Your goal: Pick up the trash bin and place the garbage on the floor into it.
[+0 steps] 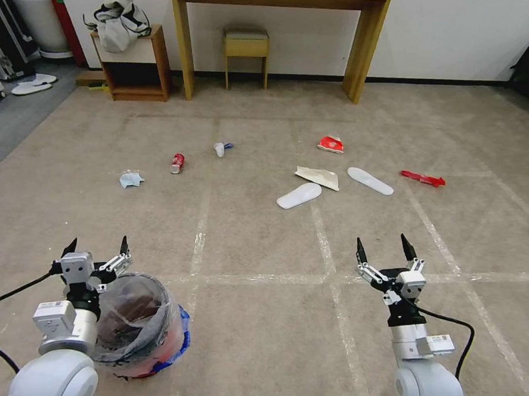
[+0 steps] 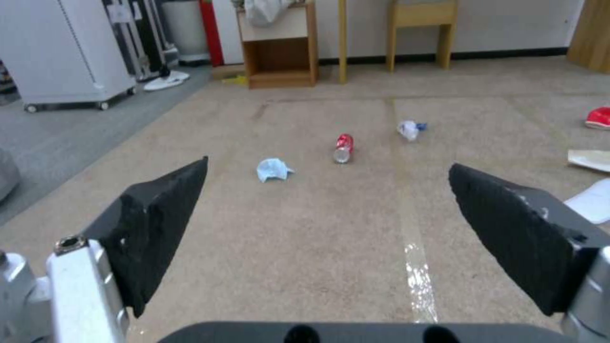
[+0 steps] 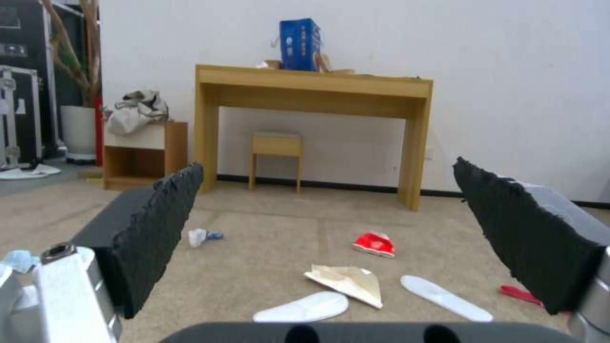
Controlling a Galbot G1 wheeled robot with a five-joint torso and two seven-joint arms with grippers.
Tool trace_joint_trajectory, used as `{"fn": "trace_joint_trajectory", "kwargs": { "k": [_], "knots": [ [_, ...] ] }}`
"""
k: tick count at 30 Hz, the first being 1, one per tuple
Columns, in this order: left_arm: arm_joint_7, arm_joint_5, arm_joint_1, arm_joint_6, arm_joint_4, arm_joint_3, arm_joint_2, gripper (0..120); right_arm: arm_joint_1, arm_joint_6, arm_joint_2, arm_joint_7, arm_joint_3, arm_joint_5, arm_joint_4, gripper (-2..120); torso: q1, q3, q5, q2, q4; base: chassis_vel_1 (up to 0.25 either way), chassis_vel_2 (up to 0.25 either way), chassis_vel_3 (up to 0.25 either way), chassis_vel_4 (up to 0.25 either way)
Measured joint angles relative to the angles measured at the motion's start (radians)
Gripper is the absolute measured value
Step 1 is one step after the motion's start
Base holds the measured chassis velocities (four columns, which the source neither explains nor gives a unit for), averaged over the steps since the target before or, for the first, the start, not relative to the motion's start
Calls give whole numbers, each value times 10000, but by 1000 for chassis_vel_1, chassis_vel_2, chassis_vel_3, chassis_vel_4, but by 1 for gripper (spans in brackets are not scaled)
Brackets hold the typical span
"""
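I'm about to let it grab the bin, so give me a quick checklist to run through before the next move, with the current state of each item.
1. Left end effector open, holding nothing: ok.
2. Right end effector open, holding nothing: ok.
3. Trash bin upright on the floor, beside the left arm: ok.
4. Left end effector around the bin's rim: not ok, it hovers just beyond the bin.
5. Garbage in plain sight: ok, blue mask, red can, two slipper soles.
6. Room left inside the bin: cannot tell.
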Motion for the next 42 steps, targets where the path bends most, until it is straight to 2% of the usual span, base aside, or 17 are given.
{"fn": "trace_joint_trajectory", "kwargs": {
  "k": [8, 11, 12, 13, 14, 15, 18, 21, 22, 24, 25, 26, 28, 32, 34, 38, 42],
  "knots": [
    [-206, -228, 78, 342, -138, -38, 98, 100, 3, 11, 6, 1, -12, -10, -20, 100, 0, 0, 0, 0, 0, 0, 0, 0, 0],
    [-1015, -1202, 192, 1236, -431, -238, 522, 100, -7, 20, -19, 12, -24, -27, -52, 100, 0, 0, -1, 0, 1, 0, 0, 0, 0],
    [-1015, -1202, 192, 1236, -431, -238, 522, 100, -7, 20, -19, 12, -24, -27, -52, 100, 0, 0, -1, 0, 1, 0, 0, 0, 0],
    [-1500, -1943, 235, 1716, -616, -421, 842, 100, -9, 20, -58, 23, -31, -28, -59, 100, 0, 0, -2, 1, 1, 0, 0, 0, 0],
    [-1500, -1943, 235, 1716, -616, -421, 842, 100, -9, 20, -58, 23, -31, -28, -59, 100, 0, 0, -2, 1, 1, 0, 0, 0, 0],
    [-2289, -3233, 328, 2382, -912, -767, 1494, 100, -8, 20, -127, 32, -35, -28, -61, 100, 1, 0, -2, 0, 1, 0, 0, 0, 0],
    [-2590, -4036, 409, 2734, -1110, -1033, 1871, 100, -6, 20, -165, 33, -35, -28, -61, 100, 0, 0, 0, 1, 0, 0, 0, 0, 0],
    [-3652, -7742, 681, 4360, -1922, -2187, 3212, 100, -14, 25, -223, 31, -37, -22, -61, 100, 1, 0, 2, 0, 0, 0, 0, 0, 0],
    [-3652, -7742, 681, 4360, -1922, -2187, 3212, 100, -14, 25, -223, 31, -37, -22, -61, 100, 1, 0, 2, 0, 0, 0, 0, 0, 0],
    [-3971, -9143, 939, 5047, -2140, -2810, 3636, 100, -38, 32, -243, 28, -53, -23, -61, 100, 1, 0, -2, 0, -2, 0, 0, 0, 0],
    [-4903, -10685, 1140, 5537, -2301, -3294, 4002, 100, -58, 43, -278, 23, -74, -31, -61, 100, 1, 0, 3, 1, 2, 0, 0, 0, 0],
    [-4903, -10685, 1140, 5537, -2301, -3294, 4002, 100, -58, 43, -278, 23, -74, -31, -61, 100, 1, 0, 3, 1, 2, 0, 0, 0, 0],
    [-6516, -12886, 1129, 5919, -2451, -3796, 4310, 100, -85, 64, -315, 16, -105, -55, -60, 100, 1, 0, -3, 2, 1, 0, 0, 0, 0],
    [-7320, -14048, 1163, 6132, -2513, -4049, 4438, 99, -109, 81, -323, 9, -133, -94, -60, 100, 1, 0, 2, 2, 0, 0, 0, 0, 0],
    [-8232, -15335, 1009, 6194, -2433, -4008, 4467, 100, -153, 154, -319, -4, -159, -172, -78, 100, 0, 0, -1, 2, 0, 0, 0, 0, 0],
    [-8586, -15755, 860, 6198, -2239, -3787, 4465, 100, -203, 206, -305, -21, -180, -235, -102, 100, 0, 0, 1, 3, 1, 0, 0, 0, 0],
    [-8753, -15675, 273, 6199, -1633, -3170, 4414, 100, -275, 315, -231, -97, -228, -363, -150, 100, 0, 1, -2, 2, 0, 0, 0, 0, 0]
  ]
}}
